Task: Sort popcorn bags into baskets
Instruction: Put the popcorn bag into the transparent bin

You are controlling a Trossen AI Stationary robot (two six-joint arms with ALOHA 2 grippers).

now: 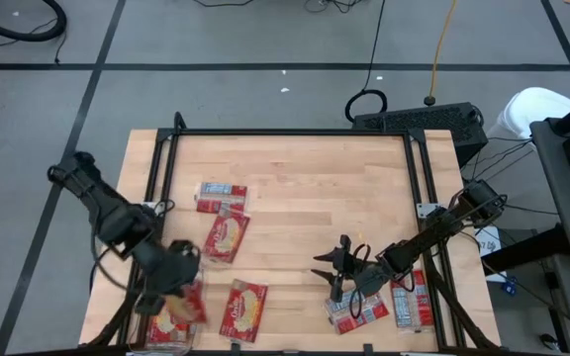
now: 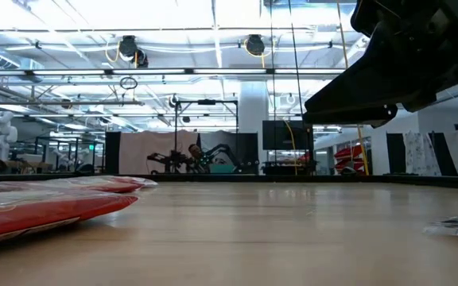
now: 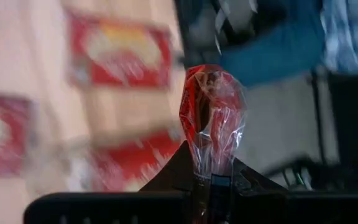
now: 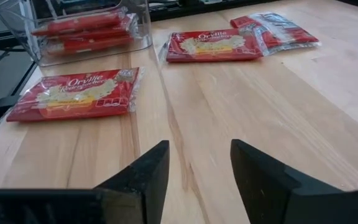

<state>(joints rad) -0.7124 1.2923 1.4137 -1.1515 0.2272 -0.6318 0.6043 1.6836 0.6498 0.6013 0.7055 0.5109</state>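
At the table's near-left corner, my left gripper [image 1: 173, 287] is pinched on the clear end flap of a bag [image 3: 211, 115]; in the left wrist view the red packet stands up between the fingers, lifted off the wood. Just below it sits the bin [image 4: 79, 28].

Inventory, as I read it:

- Bin: in the right wrist view it already holds a few red bags stacked flat. I count at least three, not more with certainty.
- Held: one bag, in my left gripper, directly over or just beside the bin; I cannot tell which from above.
- Ahead of my right gripper [image 4: 197, 171], fingers spread and empty over bare wood: one bag [image 4: 76, 93] lying picture side up just beside the bin, a second bag [image 4: 213, 45] farther on, and beyond that a third bag [image 4: 278, 26] with its label side showing.
- Behind and beside my right gripper, at the near-right of the table: one bag lying label side up, and another bag [image 1: 414, 302] against the table's right rail.

My judgement: sorting is under way but less than half done. A few bags are binned, one is in transit, and about five lie loose on the table.
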